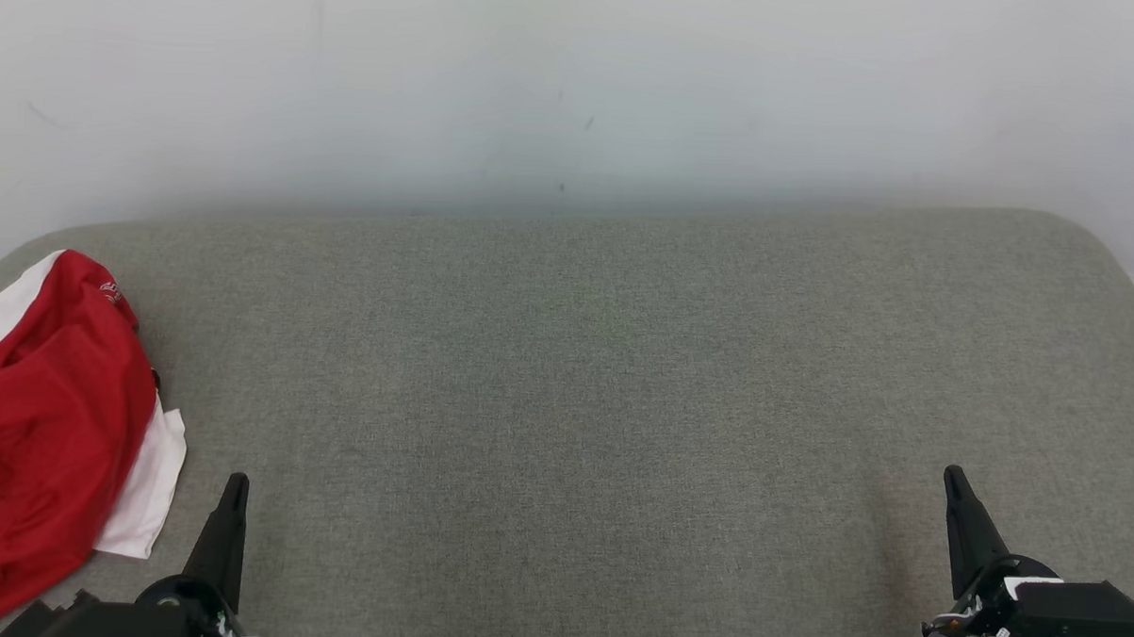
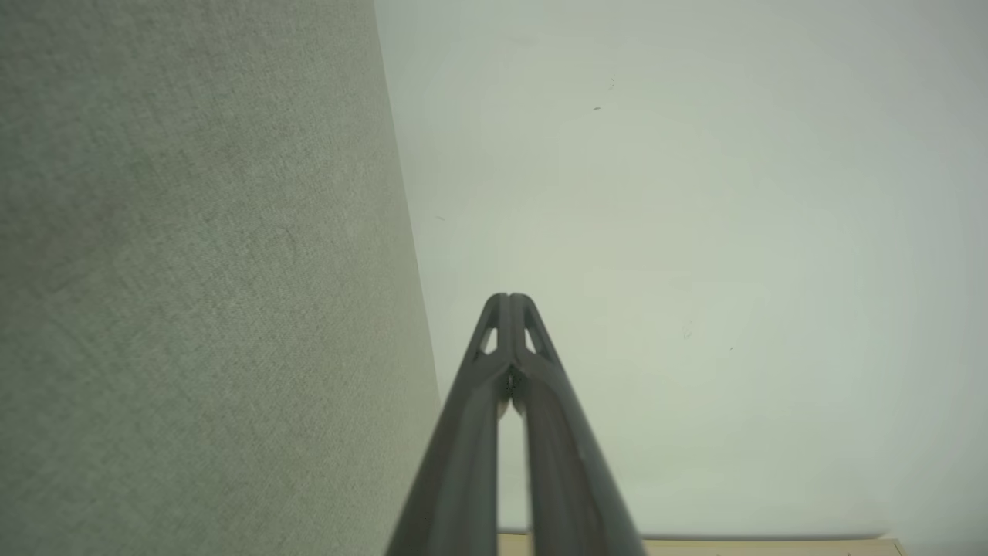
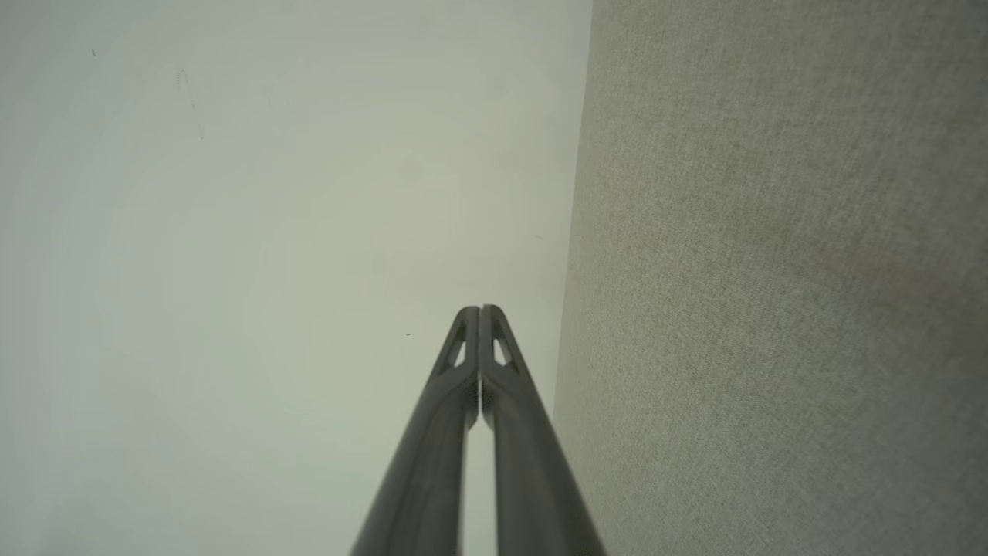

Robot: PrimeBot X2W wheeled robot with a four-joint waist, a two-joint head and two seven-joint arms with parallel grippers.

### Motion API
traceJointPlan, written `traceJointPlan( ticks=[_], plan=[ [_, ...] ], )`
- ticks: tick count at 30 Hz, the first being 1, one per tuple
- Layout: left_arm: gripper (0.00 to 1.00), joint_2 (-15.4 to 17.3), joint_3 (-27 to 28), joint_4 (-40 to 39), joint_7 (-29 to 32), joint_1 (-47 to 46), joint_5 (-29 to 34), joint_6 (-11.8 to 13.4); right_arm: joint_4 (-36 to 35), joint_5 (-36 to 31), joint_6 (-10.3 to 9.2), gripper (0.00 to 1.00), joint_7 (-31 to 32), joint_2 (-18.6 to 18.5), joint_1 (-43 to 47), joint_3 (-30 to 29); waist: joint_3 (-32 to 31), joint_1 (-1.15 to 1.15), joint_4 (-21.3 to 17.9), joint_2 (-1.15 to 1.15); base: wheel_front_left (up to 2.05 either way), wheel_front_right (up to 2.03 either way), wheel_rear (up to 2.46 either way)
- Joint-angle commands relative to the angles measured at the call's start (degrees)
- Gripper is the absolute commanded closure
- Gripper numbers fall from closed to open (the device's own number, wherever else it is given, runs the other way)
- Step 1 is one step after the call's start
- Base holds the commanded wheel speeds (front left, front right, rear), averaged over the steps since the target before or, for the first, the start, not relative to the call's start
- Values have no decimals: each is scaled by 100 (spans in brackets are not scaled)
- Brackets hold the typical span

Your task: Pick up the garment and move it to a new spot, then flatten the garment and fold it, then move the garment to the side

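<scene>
Red-white garment (image 1: 49, 423) lies bunched at far left of pad (image 1: 574, 375), near L gripper (image 1: 237, 484), not touching. L gripper and R gripper (image 1: 953, 475): jaws pressed together, empty, parked at near edge, prob. rest pose; pick not begun.

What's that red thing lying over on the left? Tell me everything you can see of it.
It is a garment, soft red cloth with white panels: a white band along its far left edge and a white flap at its near right. A small white logo sits near the far end. It lies crumpled, not folded, at the left edge of the grey cloth surface, partly cut off by the picture. The shut left gripper stands beside it, apart.
</scene>
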Motion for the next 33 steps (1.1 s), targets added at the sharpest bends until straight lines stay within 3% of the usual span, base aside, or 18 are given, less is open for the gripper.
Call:
traceJointPlan(
  ticks=[1, 33],
  plan=[
    [100, 29, 17, -19, 16, -57, -26, -5, -10, 10, 5, 100, 9, -3, -35, -3, 0, 0, 0, 0, 0, 0, 0],
    [100, 30, 17, -19, 16, -57, -25, -5, -10, 10, 5, 100, 9, -3, -35, -3, 0, 0, 0, 0, 0, 0, 0]
  ],
)
